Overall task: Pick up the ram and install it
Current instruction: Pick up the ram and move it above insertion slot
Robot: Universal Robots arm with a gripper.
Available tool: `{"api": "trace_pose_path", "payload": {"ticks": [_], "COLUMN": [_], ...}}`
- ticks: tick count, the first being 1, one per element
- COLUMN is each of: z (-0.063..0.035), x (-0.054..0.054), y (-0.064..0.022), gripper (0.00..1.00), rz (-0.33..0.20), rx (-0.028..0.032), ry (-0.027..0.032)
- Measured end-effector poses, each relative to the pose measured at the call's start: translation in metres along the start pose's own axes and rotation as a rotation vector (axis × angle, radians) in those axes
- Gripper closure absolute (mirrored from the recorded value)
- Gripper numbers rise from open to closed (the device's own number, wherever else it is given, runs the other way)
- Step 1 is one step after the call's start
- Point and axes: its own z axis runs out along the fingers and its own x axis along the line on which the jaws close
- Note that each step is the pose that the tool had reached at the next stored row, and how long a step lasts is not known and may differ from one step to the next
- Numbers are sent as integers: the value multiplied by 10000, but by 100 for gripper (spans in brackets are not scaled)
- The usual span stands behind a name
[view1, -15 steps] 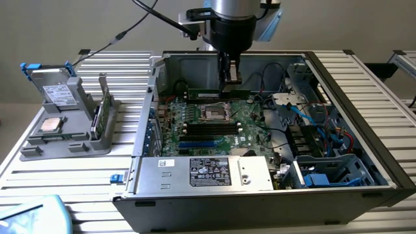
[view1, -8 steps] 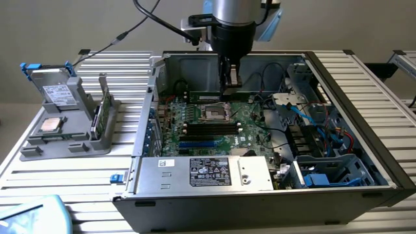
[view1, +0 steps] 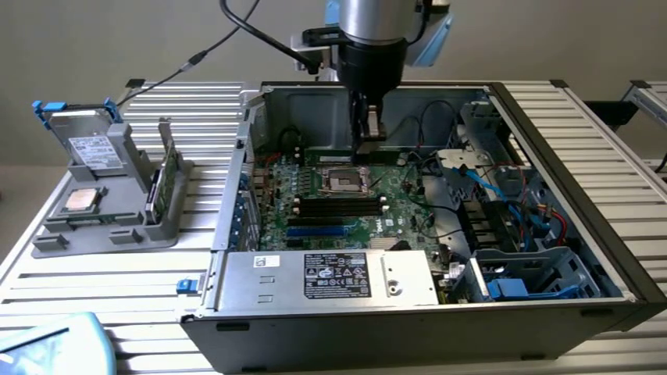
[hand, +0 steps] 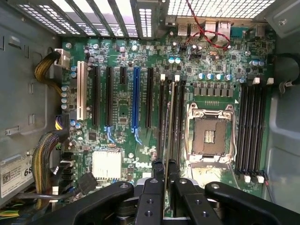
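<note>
My gripper (view1: 367, 142) hangs inside the open computer case, well above the motherboard (view1: 312, 226) and beside the processor socket (view1: 344, 180). In the wrist view the gripper (hand: 165, 168) is shut on the ram (hand: 169, 126), a thin stick seen edge-on between the two fingers. The stick runs lengthwise over the black memory slots (hand: 161, 117) beside the empty processor socket (hand: 208, 136). Its lower edge is clear of the slots.
A second bank of black slots (hand: 253, 126) lies on the socket's other side. At the exterior view's left, a grey holder (view1: 105, 226) carries a silver processor chip (view1: 83, 201) and another green board on edge (view1: 158, 191). The power supply (view1: 323, 277) sits at the case front, with cables (view1: 501, 195) at the right.
</note>
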Motion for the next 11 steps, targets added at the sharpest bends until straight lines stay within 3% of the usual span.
{"api": "trace_pose_path", "payload": {"ticks": [2,4,11], "z": [19,41,98], "x": [-18,-21,-25], "y": [-1,-1,19], "gripper": [86,86,86], "rz": [0,-3,-55], "rx": [-2,1,66], "ry": [109,178,194]}}
